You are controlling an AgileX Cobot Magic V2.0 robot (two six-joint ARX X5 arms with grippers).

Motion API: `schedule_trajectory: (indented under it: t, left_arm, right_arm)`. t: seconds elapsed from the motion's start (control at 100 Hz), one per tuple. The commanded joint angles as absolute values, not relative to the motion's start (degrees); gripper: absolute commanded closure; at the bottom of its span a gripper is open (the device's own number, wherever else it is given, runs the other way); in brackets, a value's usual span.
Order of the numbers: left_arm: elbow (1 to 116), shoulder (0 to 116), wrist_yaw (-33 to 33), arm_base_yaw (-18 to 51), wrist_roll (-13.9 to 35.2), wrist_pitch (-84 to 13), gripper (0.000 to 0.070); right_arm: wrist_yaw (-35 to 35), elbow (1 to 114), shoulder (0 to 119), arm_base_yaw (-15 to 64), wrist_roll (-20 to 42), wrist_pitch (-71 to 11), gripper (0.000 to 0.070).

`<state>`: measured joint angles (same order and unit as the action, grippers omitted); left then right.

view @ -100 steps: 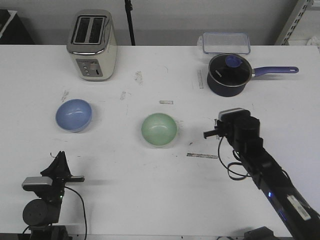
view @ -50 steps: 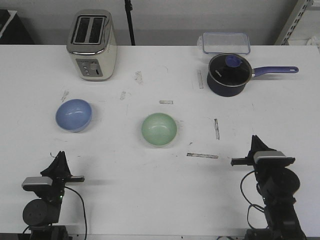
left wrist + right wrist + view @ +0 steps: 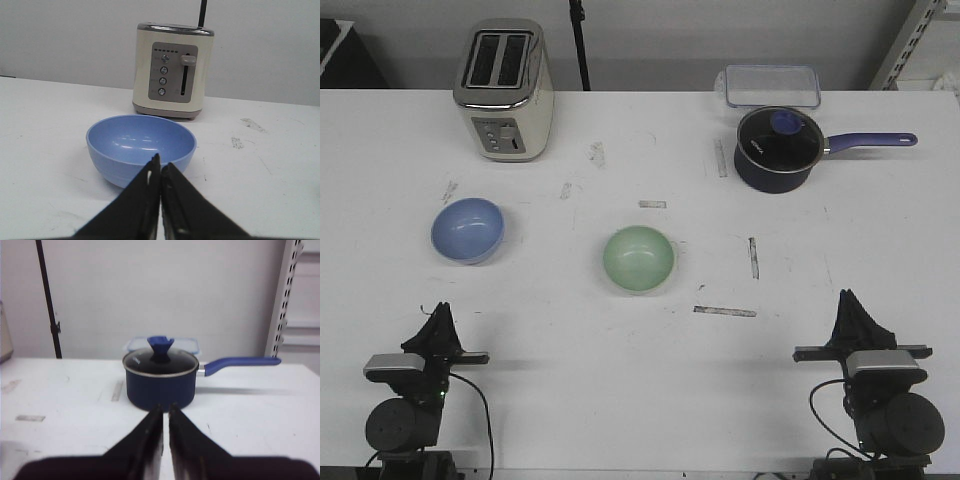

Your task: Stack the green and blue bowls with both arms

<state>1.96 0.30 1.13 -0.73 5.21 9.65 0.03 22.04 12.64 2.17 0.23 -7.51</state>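
Observation:
The light blue bowl [image 3: 468, 229] sits empty on the white table at the left; it also shows in the left wrist view [image 3: 141, 147] right ahead of my fingers. The pale green bowl [image 3: 639, 259] sits empty near the table's middle, apart from the blue one. My left gripper [image 3: 442, 312] is shut and empty at the near left edge, pointing at the blue bowl; in its wrist view [image 3: 160, 165] the tips meet. My right gripper [image 3: 849, 302] is shut and empty at the near right edge, and in its wrist view [image 3: 166, 409] it faces the saucepan.
A cream toaster [image 3: 505, 90] stands at the back left. A dark navy saucepan [image 3: 777, 148] with glass lid and long handle stands at the back right, a clear lidded box [image 3: 772, 85] behind it. Tape marks [image 3: 725, 311] lie between the green bowl and the right gripper.
My right arm has pulled back from beside the green bowl to the near right edge of the table. The left arm and both bowls have not moved.

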Motion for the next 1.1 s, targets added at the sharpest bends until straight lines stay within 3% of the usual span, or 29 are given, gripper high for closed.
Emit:
schedule_trajectory:
  t: [0.0, 0.59, 0.78, 1.09]
  left_arm:
    - [0.7, 0.2, 0.9, -0.8, 4.6, 10.4, 0.0698]
    - [0.7, 0.2, 0.9, -0.8, 4.6, 10.6, 0.0698]
    - [1.1, 0.2, 0.9, -0.8, 9.8, 12.8, 0.0698]
    - [7.8, 2.3, 1.2, -0.8, 9.4, 11.4, 0.0698]
  right_arm:
    - [0.0, 22.0, 12.2, 2.2, 0.1, -7.3, 0.0688]
    - [0.0, 22.0, 11.9, 2.2, 0.1, -6.0, 0.0688]
    - [0.0, 22.0, 11.9, 2.2, 0.1, -6.0, 0.0688]
    - [0.0, 22.0, 11.9, 2.2, 0.1, -6.0, 0.0688]
